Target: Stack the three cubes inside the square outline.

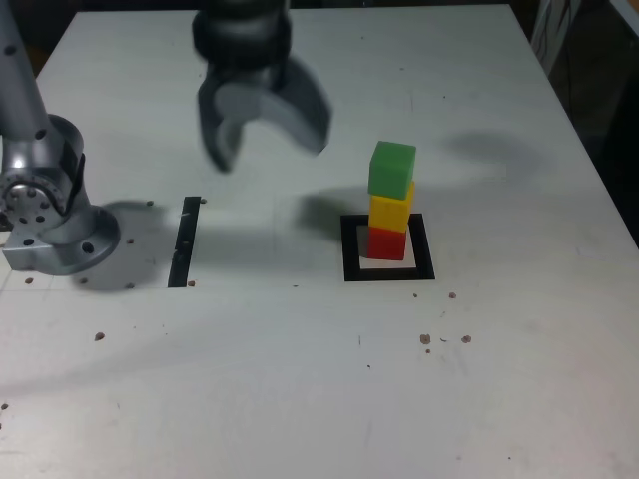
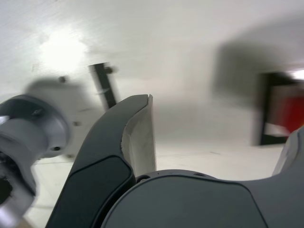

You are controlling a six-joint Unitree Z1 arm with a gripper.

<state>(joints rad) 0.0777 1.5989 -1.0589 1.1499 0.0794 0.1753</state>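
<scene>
The three cubes stand as one stack: the red cube [image 1: 387, 242] at the bottom, the yellow cube [image 1: 391, 211] on it, the green cube [image 1: 392, 168] on top, slightly offset. The stack sits inside the square outline [image 1: 349, 249] of black tape. My gripper [image 1: 270, 150] hangs open and empty above the table, to the exterior view's left of the stack and apart from it. In the blurred wrist view, my gripper [image 2: 223, 118] has its jaws spread wide, with the red cube [image 2: 289, 111] and part of the square outline [image 2: 266, 109] beyond them.
The arm's grey base [image 1: 50, 215] sits at the exterior view's left on the white table [image 1: 300, 399]. A straight black tape strip [image 1: 185, 239] lies between the base and the outline. Small brown specks [image 1: 425, 339] dot the table.
</scene>
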